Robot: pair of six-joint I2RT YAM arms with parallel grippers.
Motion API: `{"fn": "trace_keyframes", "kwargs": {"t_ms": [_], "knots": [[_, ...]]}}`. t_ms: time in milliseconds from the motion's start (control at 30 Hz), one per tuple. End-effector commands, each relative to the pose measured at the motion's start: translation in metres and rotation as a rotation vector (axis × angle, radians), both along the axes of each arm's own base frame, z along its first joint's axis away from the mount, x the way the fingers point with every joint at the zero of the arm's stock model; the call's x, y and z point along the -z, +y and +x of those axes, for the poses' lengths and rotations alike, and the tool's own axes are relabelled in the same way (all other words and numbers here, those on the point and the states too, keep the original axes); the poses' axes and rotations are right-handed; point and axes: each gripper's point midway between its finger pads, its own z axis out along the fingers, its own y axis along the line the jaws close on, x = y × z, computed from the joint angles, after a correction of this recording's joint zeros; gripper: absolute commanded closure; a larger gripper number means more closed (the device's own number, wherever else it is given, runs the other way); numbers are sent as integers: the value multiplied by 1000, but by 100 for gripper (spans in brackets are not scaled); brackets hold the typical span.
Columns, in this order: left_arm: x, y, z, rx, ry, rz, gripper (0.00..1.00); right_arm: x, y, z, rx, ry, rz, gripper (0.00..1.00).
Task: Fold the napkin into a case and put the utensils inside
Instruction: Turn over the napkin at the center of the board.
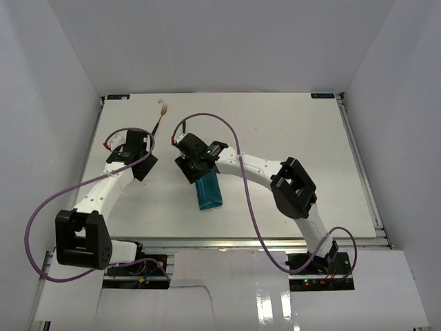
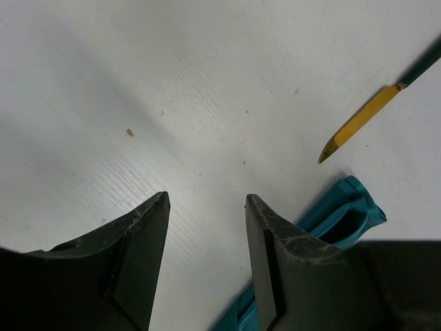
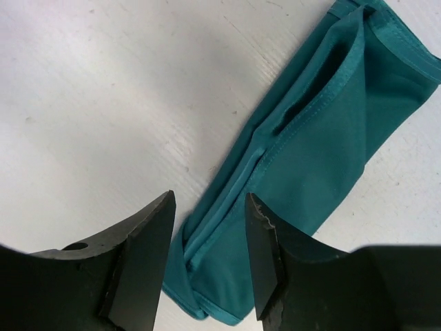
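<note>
The overhead view alone shows the fork (image 1: pixel 160 117), far back on the table (image 1: pixel 310 152) and well apart from the folded napkin (image 1: pixel 209 194). Only the left wrist view shows the knife (image 2: pixel 358 124), near the napkin's corner but not touching it. The left gripper (image 2: pixel 207 200) is spread over bare table, with the napkin to its right. The right gripper (image 3: pixel 210 196) is also spread, pinching nothing, and the napkin's end lies under its gap

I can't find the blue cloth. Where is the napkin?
In the top view the folded napkin lies near the middle of the table, just beside the right gripper, on the side nearer the arm bases.
</note>
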Motion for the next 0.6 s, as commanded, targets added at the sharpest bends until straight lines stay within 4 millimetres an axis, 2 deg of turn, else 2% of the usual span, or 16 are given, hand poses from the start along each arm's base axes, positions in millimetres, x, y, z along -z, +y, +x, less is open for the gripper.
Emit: {"fn": "trace_keyframes", "kwargs": {"t_ms": [0,67,167,367,567], "knots": [[-4,-1,-3,-35,-13,-29,41,12,-13,6,96,-31,-140,48],[-3,-1,-3,-36,-12,-34,44,23,-13,5,103,-22,-174,48],[0,-3,-3,-30,-8,-40,44,31,-15,4,118,-25,-215,48],[3,-5,1,-21,-5,-49,47,34,-10,-1,97,-57,-244,47],[5,-8,3,-8,-4,-59,50,46,2,-15,31,-41,-257,46]]}}
